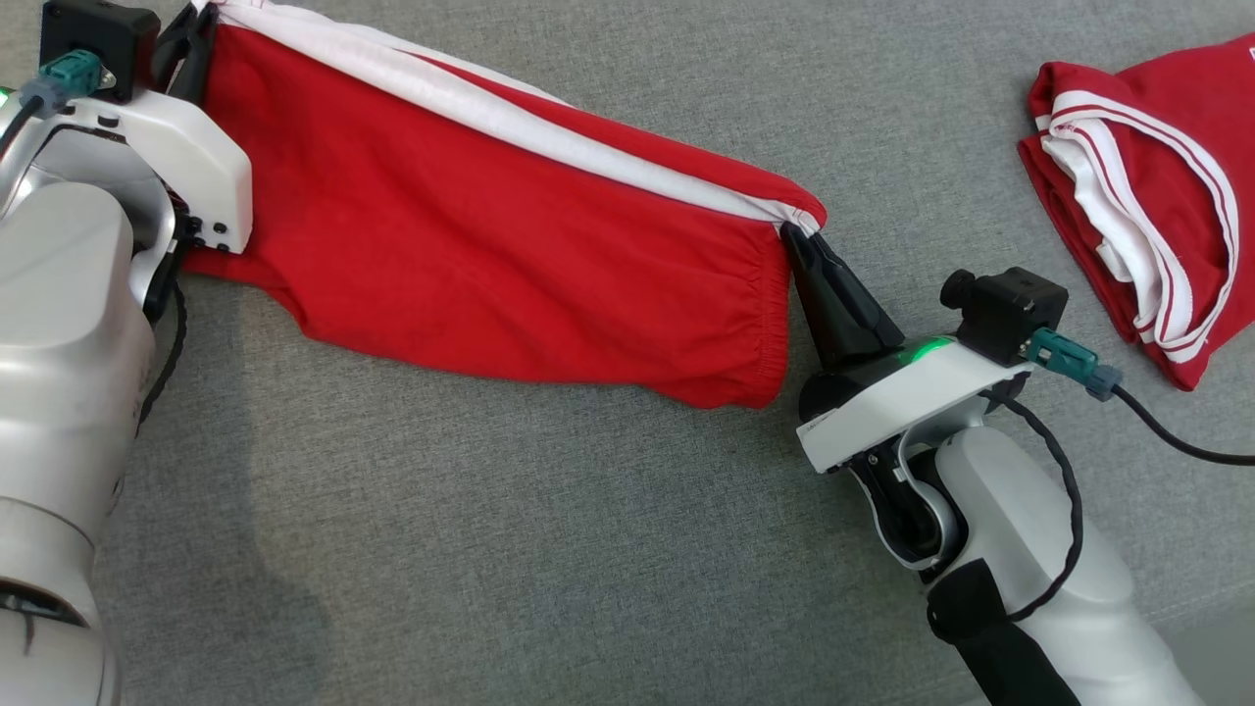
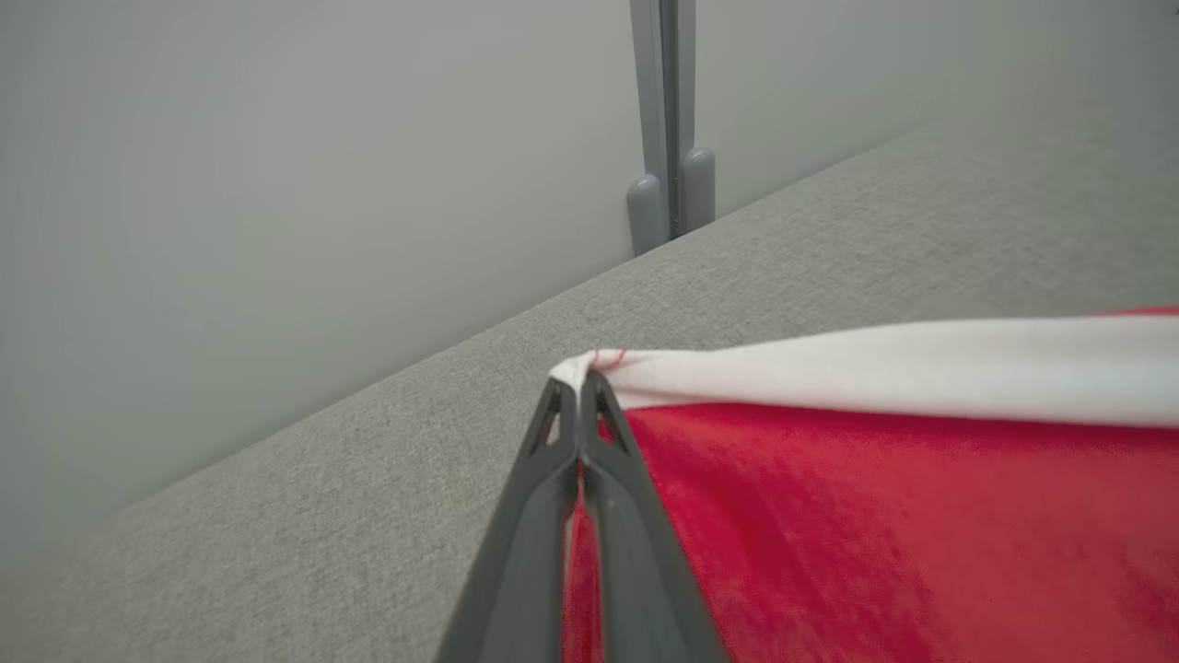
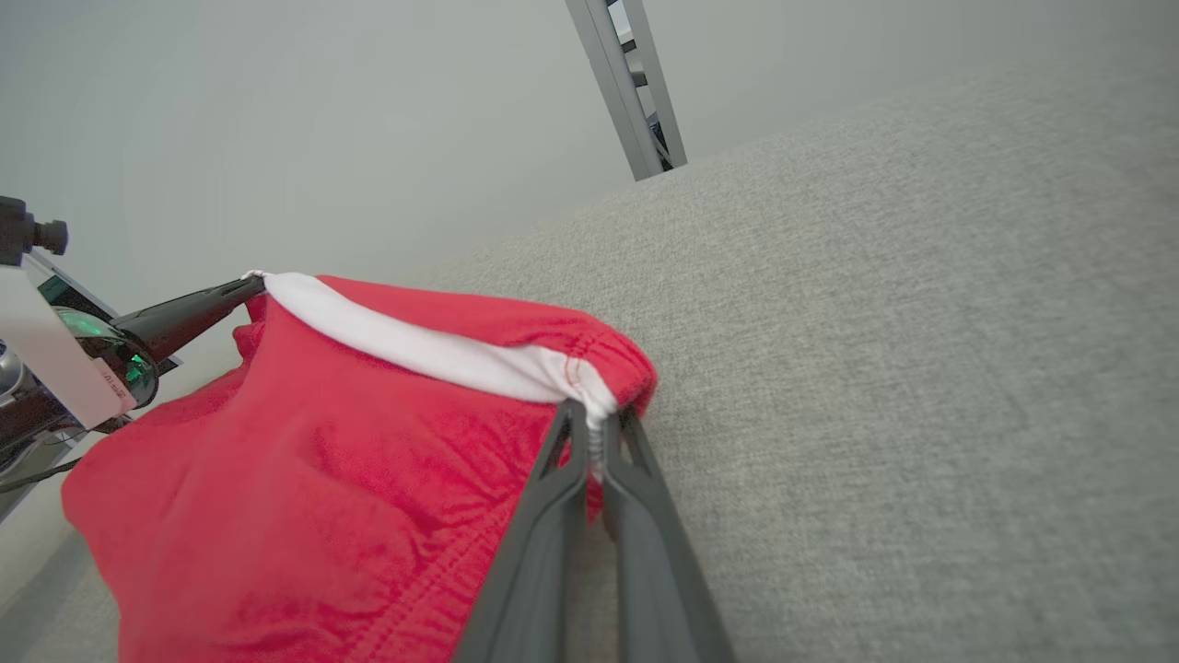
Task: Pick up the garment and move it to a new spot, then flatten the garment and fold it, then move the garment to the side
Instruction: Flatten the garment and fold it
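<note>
The garment (image 1: 490, 235), red with a white stripe, hangs stretched over the grey cushioned surface (image 1: 490, 549), its white-edged ends held at left and right. A second red garment (image 1: 1147, 186) lies folded, well apart at the right. The left gripper (image 2: 580, 382) and right gripper (image 3: 594, 414) each pinch a corner. Picking up looks done; flattening, folding and moving aside seem left.

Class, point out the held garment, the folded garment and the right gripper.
held garment (image 1: 510, 265), head view, red middle panel.
folded garment (image 1: 1186, 88), head view, red upper layer.
right gripper (image 1: 794, 240), head view, between its closed fingertips.
</note>
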You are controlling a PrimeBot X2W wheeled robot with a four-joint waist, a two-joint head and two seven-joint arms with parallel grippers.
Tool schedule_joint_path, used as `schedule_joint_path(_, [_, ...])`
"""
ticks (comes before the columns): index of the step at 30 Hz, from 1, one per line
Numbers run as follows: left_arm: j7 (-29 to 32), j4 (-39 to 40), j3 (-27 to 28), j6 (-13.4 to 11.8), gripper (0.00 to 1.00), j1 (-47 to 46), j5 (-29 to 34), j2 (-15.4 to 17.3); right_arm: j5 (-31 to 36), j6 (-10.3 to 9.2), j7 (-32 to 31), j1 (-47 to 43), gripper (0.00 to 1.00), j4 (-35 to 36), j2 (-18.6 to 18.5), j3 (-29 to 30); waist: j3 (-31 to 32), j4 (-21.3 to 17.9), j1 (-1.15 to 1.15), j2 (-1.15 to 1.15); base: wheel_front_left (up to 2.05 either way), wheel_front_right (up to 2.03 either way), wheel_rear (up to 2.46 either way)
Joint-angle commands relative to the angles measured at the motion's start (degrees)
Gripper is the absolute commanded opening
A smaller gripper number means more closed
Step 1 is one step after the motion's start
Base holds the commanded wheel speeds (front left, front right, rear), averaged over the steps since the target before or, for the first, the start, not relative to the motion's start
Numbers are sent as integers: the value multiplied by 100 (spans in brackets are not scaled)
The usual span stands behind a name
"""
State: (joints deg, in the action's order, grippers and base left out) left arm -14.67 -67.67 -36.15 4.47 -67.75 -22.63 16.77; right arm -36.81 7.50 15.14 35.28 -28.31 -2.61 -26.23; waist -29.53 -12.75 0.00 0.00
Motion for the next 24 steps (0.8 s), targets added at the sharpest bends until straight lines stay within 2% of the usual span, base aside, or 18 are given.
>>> schedule_joint_path(1, [-26,-60,31,-74,0,-138,14,63,-47,-2,-2,-22,0,12,-60,10,-20,-11,0,0,0,0,0])
schedule_joint_path(2, [-35,-84,42,-90,0,-172,13,84,-74,-2,-2,-7,7,30,-59,-13,-33,-17,0,0,0,0,0])
schedule_joint_path(3, [-37,-103,45,-104,21,-178,17,71,-79,-2,-2,8,82,54,-60,-18,-37,-20,0,0,0,0,0])
schedule_joint_path(4, [-40,-110,52,-128,73,-182,8,26,-105,-2,-2,17,100,73,-60,-29,-34,-18,0,0,0,0,0])
schedule_joint_path(5, [-46,-119,70,-165,100,-183,-4,15,-123,-2,-2,17,100,75,-57,-40,-29,-14,0,0,0,0,0])
schedule_joint_path(13, [-50,0,326,-344,100,214,-235,-135,267,-1,-2,-203,100,216,-50,425,139,124,0,0,0,0,0])
schedule_joint_path(18, [36,-221,420,-103,100,441,-471,-382,416,-1,-2,-484,100,199,-55,768,315,267,0,0,0,0,0])
schedule_joint_path(24, [716,-455,322,91,100,625,-592,-518,511,-1,-2,-754,100,208,-51,1050,467,328,0,0,0,0,0])
